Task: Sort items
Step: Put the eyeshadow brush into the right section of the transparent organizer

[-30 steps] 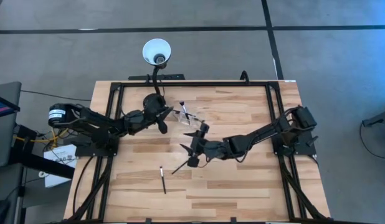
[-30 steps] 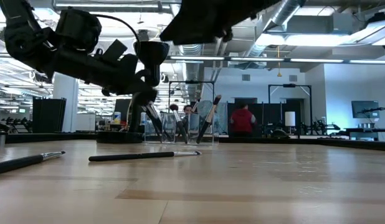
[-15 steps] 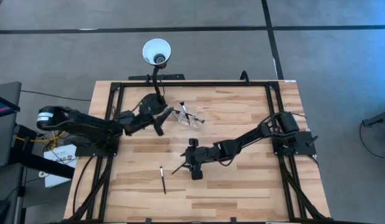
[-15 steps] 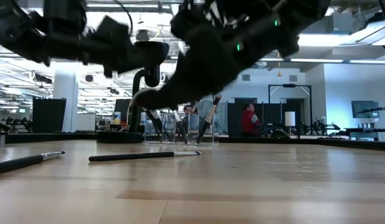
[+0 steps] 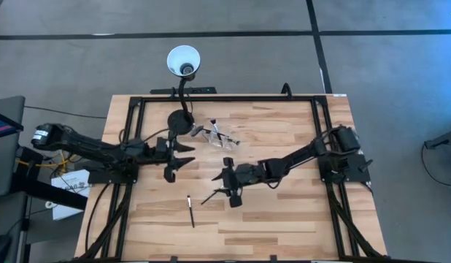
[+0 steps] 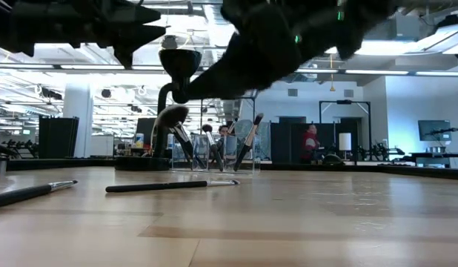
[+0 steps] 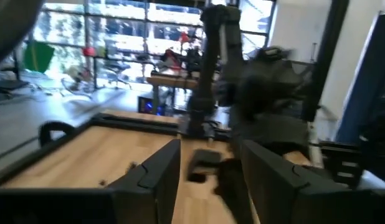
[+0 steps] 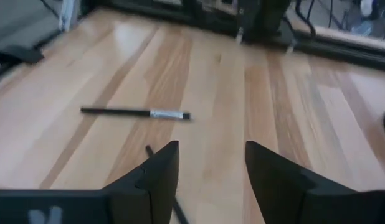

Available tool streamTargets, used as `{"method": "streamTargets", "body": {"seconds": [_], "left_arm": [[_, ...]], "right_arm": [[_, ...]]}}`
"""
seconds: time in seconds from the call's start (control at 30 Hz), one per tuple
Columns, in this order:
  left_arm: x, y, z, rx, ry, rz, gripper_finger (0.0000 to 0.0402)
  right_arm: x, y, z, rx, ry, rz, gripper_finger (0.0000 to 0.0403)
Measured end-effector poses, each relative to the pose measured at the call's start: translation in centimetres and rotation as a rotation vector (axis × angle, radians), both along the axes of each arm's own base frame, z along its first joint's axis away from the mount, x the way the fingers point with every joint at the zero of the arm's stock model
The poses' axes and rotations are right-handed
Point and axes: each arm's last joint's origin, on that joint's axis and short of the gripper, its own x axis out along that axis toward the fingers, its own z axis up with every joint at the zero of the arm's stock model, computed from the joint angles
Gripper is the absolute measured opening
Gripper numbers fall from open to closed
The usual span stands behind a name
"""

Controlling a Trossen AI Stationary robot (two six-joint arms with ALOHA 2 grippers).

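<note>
Left gripper [image 5: 183, 155], fingers spread and empty, has drawn back from the clear holder holding upright brushes. Right gripper [image 5: 230, 191], fingers apart, has stayed over one loose brush [image 5: 211, 196]; another brush [image 5: 190, 210] lies near.

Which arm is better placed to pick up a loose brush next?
Right: its open claw hovers over one loose brush; the left claw is farther off.

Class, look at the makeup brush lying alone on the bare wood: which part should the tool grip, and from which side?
Grip the brush mid-handle, coming straight down with fingers across its length: it lies flat and slim on the table, clear of everything else.
</note>
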Motion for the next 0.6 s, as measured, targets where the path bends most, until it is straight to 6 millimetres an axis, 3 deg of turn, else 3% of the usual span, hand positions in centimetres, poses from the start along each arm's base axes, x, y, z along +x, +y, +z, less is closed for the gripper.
{"method": "streamTargets", "body": {"seconds": [0.13, 0.27, 0.4, 0.6], "left_arm": [[0.0, -0.4, -0.1, -0.013, 0.009, -0.024, 0.0163], [0.0, -0.6, -0.2, -0.014, 0.013, -0.031, 0.0163], [0.0, -0.6, -0.3, -0.065, 0.023, -0.035, 0.0163], [0.6, -0.8, -1.3, -0.186, 0.088, -0.07, 0.0163]], "right_arm": [[-1.0, -1.0, -3.5, 0.03, -0.017, 0.02, 0.0163], [-1.1, -1.9, -5.7, 0.128, -0.074, 0.038, 0.0157], [-1.1, -2.6, -9.0, 0.147, -0.02, 0.047, 0.015], [-1.0, -3.6, -11.0, 0.143, 0.022, 0.022, 0.0136]]}}
